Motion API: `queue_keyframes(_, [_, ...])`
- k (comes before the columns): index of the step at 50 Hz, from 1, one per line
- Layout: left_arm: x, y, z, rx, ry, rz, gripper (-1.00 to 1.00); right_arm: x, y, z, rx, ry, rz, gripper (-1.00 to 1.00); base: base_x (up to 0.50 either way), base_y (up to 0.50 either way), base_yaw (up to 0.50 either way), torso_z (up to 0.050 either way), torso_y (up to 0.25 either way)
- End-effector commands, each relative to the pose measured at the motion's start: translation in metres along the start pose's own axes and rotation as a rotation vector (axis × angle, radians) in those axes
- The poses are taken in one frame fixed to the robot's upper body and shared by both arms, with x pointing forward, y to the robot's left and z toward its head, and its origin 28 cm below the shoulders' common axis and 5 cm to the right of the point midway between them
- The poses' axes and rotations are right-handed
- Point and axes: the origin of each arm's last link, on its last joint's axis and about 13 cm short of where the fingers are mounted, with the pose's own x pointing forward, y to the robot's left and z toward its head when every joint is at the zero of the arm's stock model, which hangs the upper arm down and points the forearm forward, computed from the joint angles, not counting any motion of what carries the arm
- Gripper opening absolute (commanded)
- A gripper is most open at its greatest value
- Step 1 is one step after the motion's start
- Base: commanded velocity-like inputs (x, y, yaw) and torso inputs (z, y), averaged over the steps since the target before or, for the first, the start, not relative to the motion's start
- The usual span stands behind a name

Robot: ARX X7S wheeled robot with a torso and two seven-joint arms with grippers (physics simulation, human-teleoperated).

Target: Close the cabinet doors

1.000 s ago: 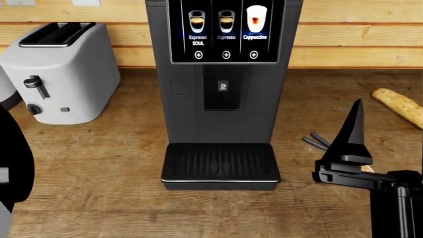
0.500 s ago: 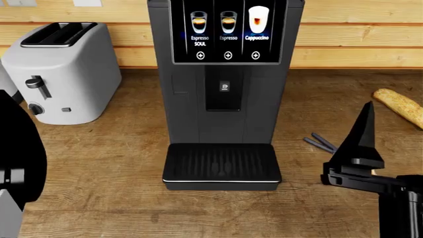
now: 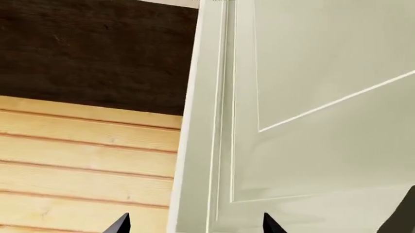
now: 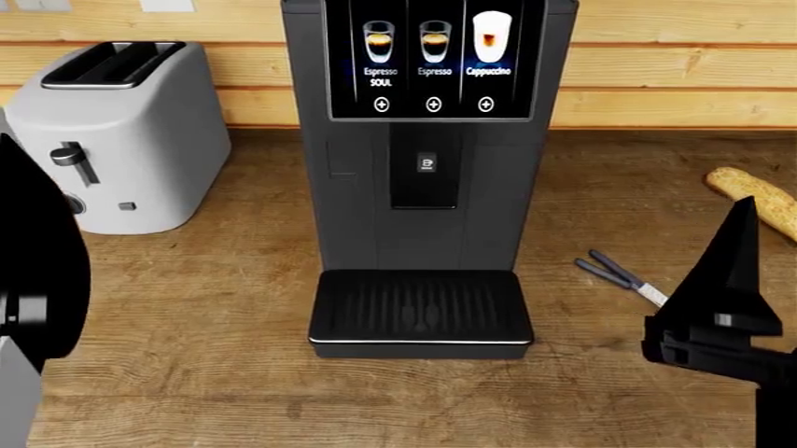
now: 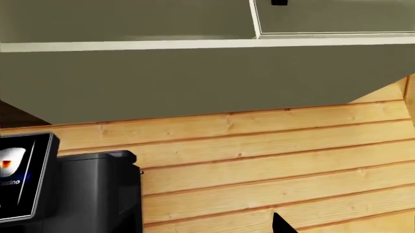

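- Cabinet door (image 3: 304, 121) stands ajar, fills left wrist view, edge toward camera.
- Left gripper (image 3: 194, 224): tips spread wide, door edge between them.
- Right gripper (image 4: 729, 280) over counter (image 4: 187, 327) nr coffee machine (image 4: 424, 168); opening can't tell.
- Toaster (image 4: 125, 131) at left.

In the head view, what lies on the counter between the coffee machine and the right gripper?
A pair of dark thin sticks with a pale tip lies on the wooden counter between the coffee machine and the right gripper.

Toaster (image 4: 118, 135) left of coffee machine (image 4: 424, 168), baguette (image 4: 757, 198) right.
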Motion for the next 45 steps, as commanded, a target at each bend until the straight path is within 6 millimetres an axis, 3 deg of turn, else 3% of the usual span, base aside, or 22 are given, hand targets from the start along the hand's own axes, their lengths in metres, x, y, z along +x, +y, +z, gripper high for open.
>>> queue_keyframes(1, [-0.028,-0.053,0.018,-0.14,0.028,-0.434,1.0,-0.004,-0.005,0.005,0.013,-0.013,-0.013,1.0,0.0,0.0,0.0,0.0,0.0])
queue_keyframes(6, [-0.025,-0.059,0.011,-0.146,0.05,-0.441,1.0,-0.005,-0.007,0.006,0.016,-0.016,-0.018,1.0,0.0,0.0,0.0,0.0,0.0])
queue_keyframes(13, [-0.02,-0.064,-0.016,-0.172,0.138,-0.465,1.0,-0.006,-0.011,0.005,0.016,-0.016,-0.036,1.0,0.0,0.0,0.0,0.0,0.0])
queue_keyframes(19, [-0.026,-0.075,-0.041,-0.213,0.208,-0.487,1.0,-0.006,-0.016,0.004,0.014,-0.017,-0.054,1.0,0.0,0.0,0.0,0.0,0.0])
queue_keyframes(32, [-0.043,-0.097,-0.077,-0.307,0.293,-0.533,1.0,-0.009,-0.02,0.009,0.009,-0.03,-0.066,1.0,0.0,0.0,0.0,0.0,0.0])
queue_keyframes(45, [-0.05,-0.112,-0.099,-0.296,0.341,-0.577,1.0,-0.01,-0.024,0.009,0.011,-0.03,-0.081,1.0,0.0,0.0,0.0,0.0,0.0])
